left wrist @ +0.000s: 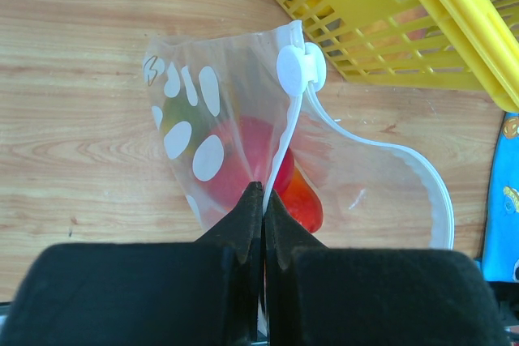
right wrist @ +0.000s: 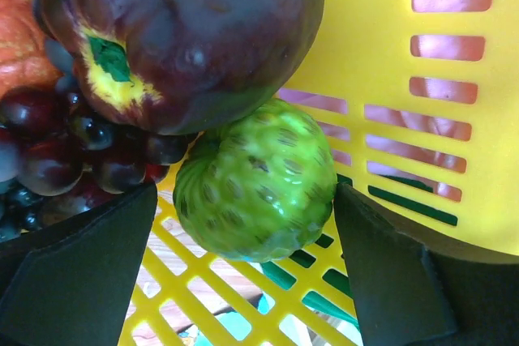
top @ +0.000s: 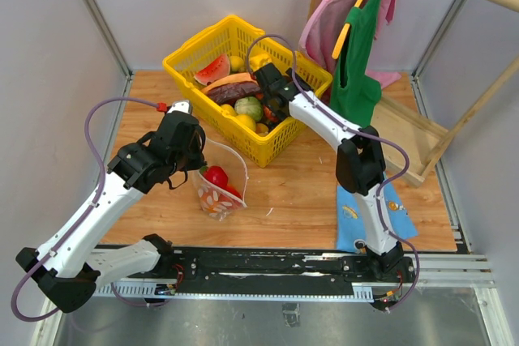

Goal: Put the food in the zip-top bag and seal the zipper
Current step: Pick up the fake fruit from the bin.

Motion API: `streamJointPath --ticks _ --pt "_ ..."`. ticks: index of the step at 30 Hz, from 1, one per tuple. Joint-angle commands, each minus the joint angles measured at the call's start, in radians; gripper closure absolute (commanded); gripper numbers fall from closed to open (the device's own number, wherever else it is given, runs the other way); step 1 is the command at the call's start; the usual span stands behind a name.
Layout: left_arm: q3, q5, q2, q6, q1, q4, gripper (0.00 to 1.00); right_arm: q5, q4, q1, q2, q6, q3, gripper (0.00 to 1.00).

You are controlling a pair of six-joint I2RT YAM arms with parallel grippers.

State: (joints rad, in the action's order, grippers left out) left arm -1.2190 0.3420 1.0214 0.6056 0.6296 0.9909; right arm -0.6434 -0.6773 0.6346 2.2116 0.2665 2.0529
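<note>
Right wrist view shows the right fingers [right wrist: 77, 277] spread wide inside the yellow basket [right wrist: 381, 79], one on each side of a bumpy green fruit [right wrist: 255, 184]. This fruit rests on the basket floor, tucked under a dark purple fruit [right wrist: 195, 30], with grapes [right wrist: 49, 135] just beside it. The finger on its right looks close to touching it; the other is near but apart.

To pick well, the fingers should probably sink a little lower so they close across the fruit's widest part. A gentle squeeze seems wise, since glossy plastic may slip, and a straight lift should avoid dragging the purple fruit along.

The left fingers [left wrist: 235, 228] are closed tight on the zipper [left wrist: 285, 131] rim of the zip-top bag [top: 217, 192], holding its mouth open. The bag stands on the table [top: 300, 192] toward the near edge, left of middle, just beside the basket's near corner. A red piece [left wrist: 259, 151] and an orange piece [left wrist: 304, 204] already lie inside. The basket sits toward the far edge.
</note>
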Motion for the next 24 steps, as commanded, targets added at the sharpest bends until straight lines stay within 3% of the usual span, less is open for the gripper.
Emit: streamJointPath --ticks 1,6,15,24 --pt "-0.028 -0.001 0.000 -0.013 -0.005 0.004 1.00 -0.055 -0.020 -0.029 0.059 0.030 0.039 0.09" --pt "-0.028 -0.001 0.000 -0.009 -0.005 0.003 1.00 -0.074 -0.019 -0.030 0.079 0.053 0.043 0.13" --pt "-0.024 -0.006 0.003 -0.007 -0.005 -0.013 1.00 -0.026 -0.014 -0.013 0.006 0.059 0.011 0.39" --pt "-0.014 -0.011 0.004 -0.007 -0.005 -0.028 1.00 0.004 -0.033 0.018 -0.071 0.061 -0.003 0.46"
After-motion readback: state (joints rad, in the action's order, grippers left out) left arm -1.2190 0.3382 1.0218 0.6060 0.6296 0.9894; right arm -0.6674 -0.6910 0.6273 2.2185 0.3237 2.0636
